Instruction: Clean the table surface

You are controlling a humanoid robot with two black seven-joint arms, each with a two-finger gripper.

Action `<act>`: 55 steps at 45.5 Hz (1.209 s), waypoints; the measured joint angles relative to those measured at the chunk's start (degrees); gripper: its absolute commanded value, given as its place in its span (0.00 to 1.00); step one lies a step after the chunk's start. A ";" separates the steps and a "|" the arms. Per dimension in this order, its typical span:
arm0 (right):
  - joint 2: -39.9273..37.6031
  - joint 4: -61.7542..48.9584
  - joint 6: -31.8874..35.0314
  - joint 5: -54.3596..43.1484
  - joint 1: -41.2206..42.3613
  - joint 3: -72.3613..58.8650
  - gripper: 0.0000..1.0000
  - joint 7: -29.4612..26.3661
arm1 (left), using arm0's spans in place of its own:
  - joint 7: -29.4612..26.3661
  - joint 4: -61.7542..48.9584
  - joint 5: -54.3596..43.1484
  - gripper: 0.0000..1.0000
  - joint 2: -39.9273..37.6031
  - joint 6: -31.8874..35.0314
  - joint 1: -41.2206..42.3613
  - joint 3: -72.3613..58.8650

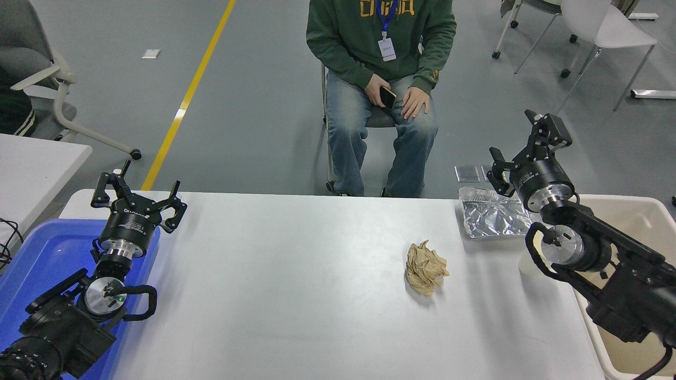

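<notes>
The white table surface (296, 295) fills the lower half of the head view. A crumpled ball of brown paper (425, 266) lies on it right of centre. A shiny foil bag (488, 216) rests at the far right edge. My right gripper (525, 145) hangs open above and just beyond the foil bag, with nothing between its fingers. Over the table's far left corner my left gripper (136, 192) stays open and empty, above a blue bin.
A blue plastic bin (37, 264) sits at the table's left end and a beige bin (628, 216) at the right end. A person in a green sweatshirt (380, 37) sits beyond the far edge holding a phone. A smaller white table (31, 163) stands at the left.
</notes>
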 measured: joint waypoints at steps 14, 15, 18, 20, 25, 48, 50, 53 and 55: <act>-0.01 0.00 0.00 0.00 0.00 0.00 0.99 0.00 | 0.03 0.00 0.01 1.00 -0.04 0.00 0.02 0.00; -0.01 0.00 0.00 0.00 0.00 0.00 0.99 0.00 | 0.03 0.00 0.01 1.00 -0.04 0.00 0.02 0.01; -0.01 0.00 0.00 0.00 0.00 0.00 0.99 0.00 | 0.03 0.00 0.02 1.00 -0.04 0.00 0.02 0.01; -0.01 0.00 0.00 0.00 0.00 0.00 0.99 0.00 | 0.03 0.00 0.03 1.00 -0.04 0.00 0.02 0.01; -0.01 -0.01 0.00 0.01 0.00 -0.02 0.99 0.00 | 0.02 -0.01 0.02 1.00 -0.04 0.00 0.02 0.01; 0.05 -0.68 0.00 0.01 0.25 -0.02 0.99 -0.24 | -0.02 0.00 0.00 1.00 -0.02 0.00 0.00 0.01; 0.03 -0.70 -0.04 0.01 0.20 -0.02 0.99 -0.25 | -0.02 0.00 0.00 1.00 -0.02 0.00 0.00 0.01; 0.02 -0.73 -0.30 0.01 0.12 -0.02 0.99 -0.25 | -0.02 0.00 0.00 1.00 -0.02 0.00 0.00 0.01; -0.02 -0.74 -0.54 0.01 0.10 -0.02 0.99 -0.25 | -0.02 0.00 0.00 1.00 -0.02 0.00 0.00 0.01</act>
